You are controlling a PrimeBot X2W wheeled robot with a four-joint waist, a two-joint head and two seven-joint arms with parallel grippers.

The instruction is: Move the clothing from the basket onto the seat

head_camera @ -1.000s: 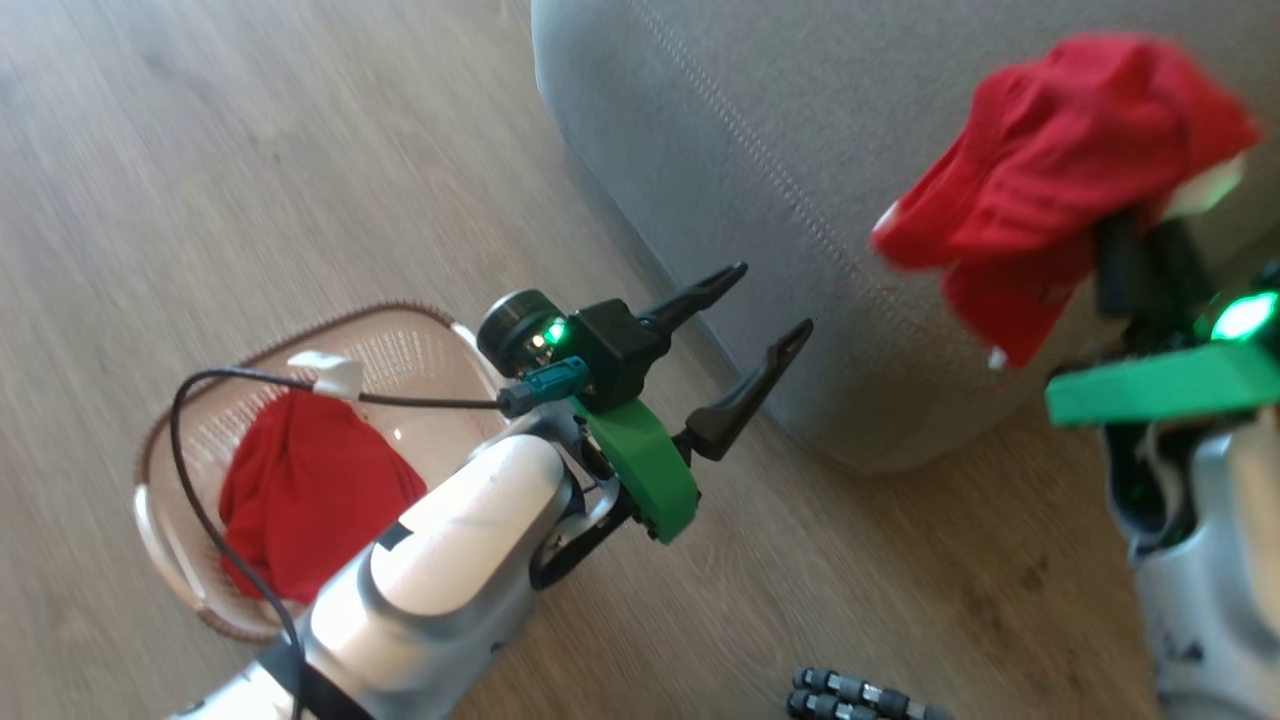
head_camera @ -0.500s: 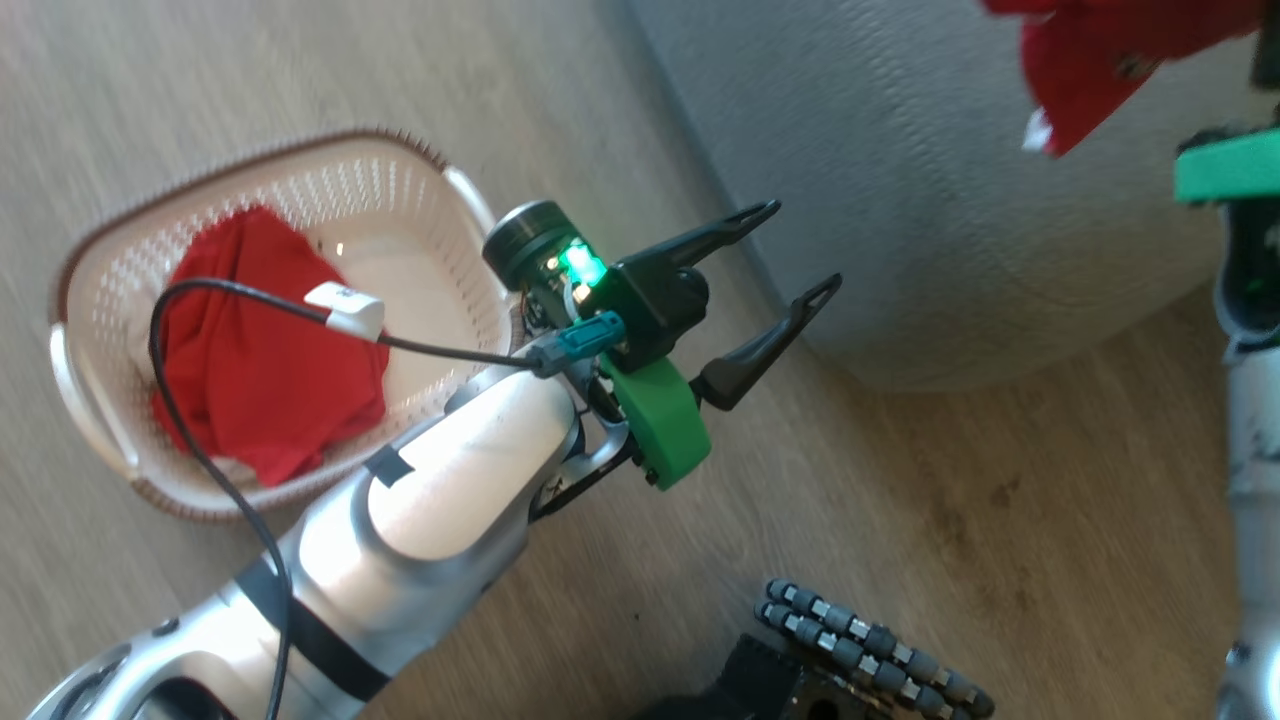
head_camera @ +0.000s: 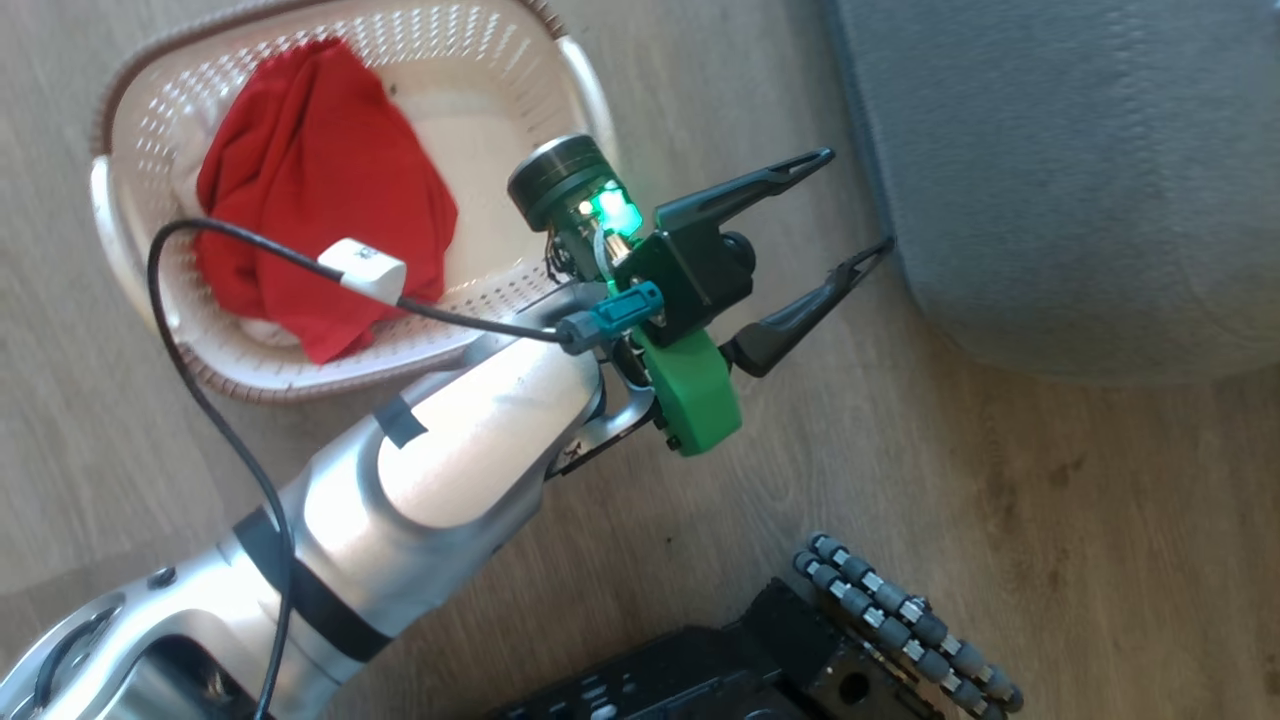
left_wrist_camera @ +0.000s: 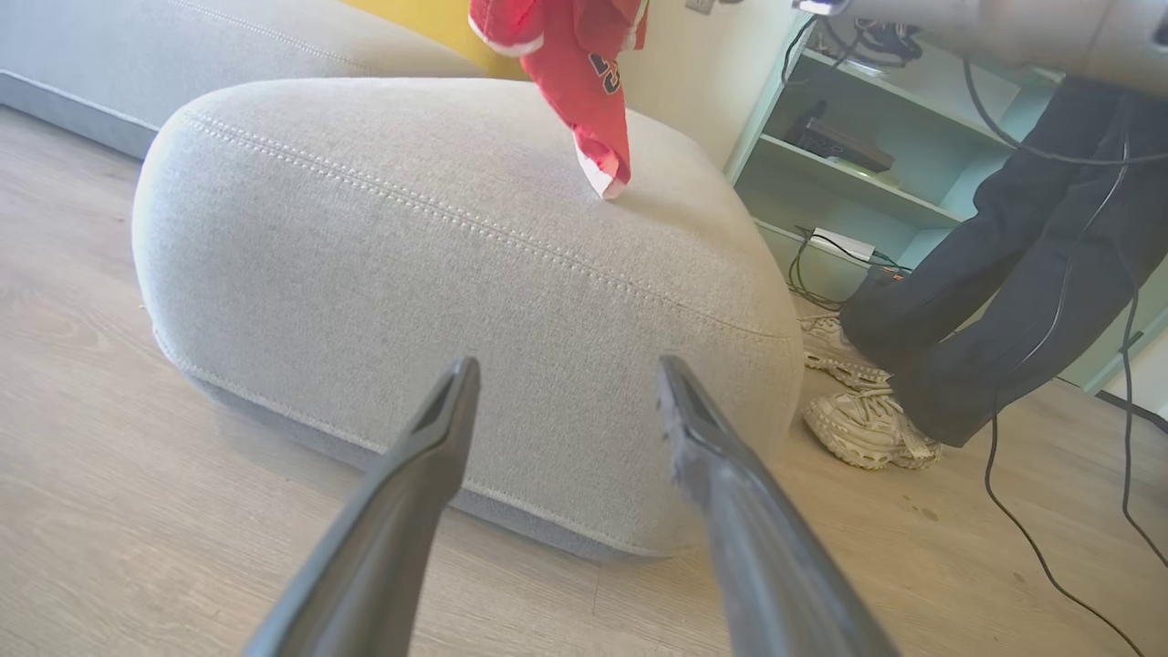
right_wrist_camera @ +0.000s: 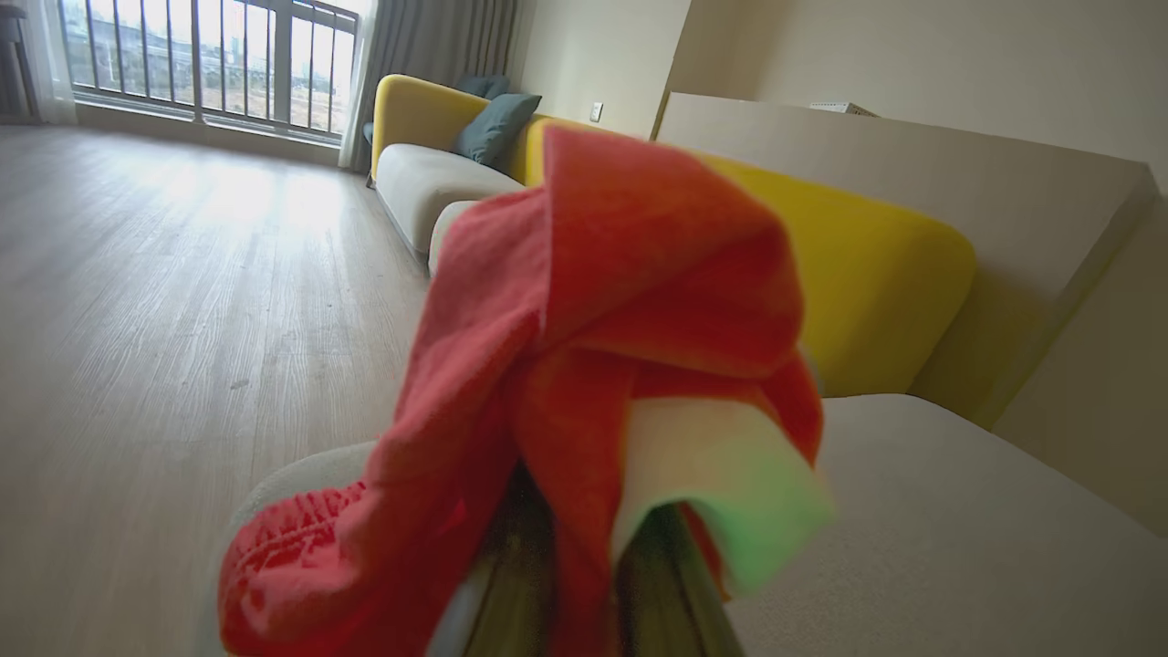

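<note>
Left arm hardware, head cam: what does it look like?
Glossy silver-white forearm, black tape band; black cable with white tag into teal plug; green bracket; green light; left end effector with two long dark tapered fingers.

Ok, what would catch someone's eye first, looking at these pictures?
The bright red garment bunched over the shut right gripper stands out, its tail dangling over the grey seat. Next comes a second red garment lying in the cream basket on the wood floor, with the left gripper open and empty between basket and seat.
</note>
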